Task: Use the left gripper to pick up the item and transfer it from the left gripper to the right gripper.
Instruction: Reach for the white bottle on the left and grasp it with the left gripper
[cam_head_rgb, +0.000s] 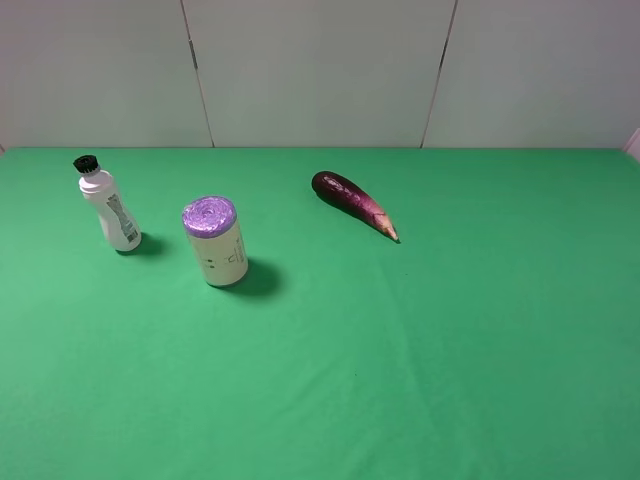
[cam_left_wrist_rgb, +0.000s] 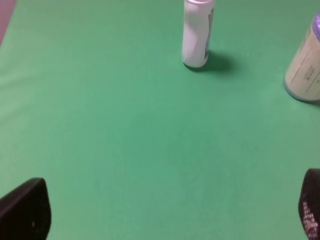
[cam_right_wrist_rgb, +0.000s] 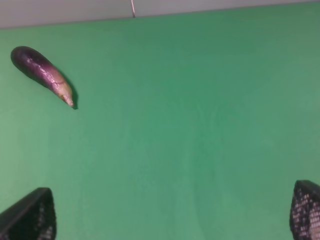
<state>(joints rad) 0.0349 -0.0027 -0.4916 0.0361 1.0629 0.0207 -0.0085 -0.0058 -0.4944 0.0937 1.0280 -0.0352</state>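
The item, a slim white bottle (cam_head_rgb: 110, 207) with a black cap, stands upright at the far left of the green table. Its body also shows in the left wrist view (cam_left_wrist_rgb: 197, 35), with the cap cut off by the frame. My left gripper (cam_left_wrist_rgb: 165, 212) is open and empty, well short of the bottle, with only its two black fingertips (cam_left_wrist_rgb: 25, 210) showing. My right gripper (cam_right_wrist_rgb: 172, 212) is open and empty over bare cloth, with only its fingertips (cam_right_wrist_rgb: 307, 210) showing. Neither gripper appears in the exterior view.
A cream can with a purple top (cam_head_rgb: 215, 241) stands just right of the bottle and shows in the left wrist view (cam_left_wrist_rgb: 306, 67). A dark purple eggplant (cam_head_rgb: 354, 203) lies near the back centre and shows in the right wrist view (cam_right_wrist_rgb: 42, 74). A grey wall stands behind the table.
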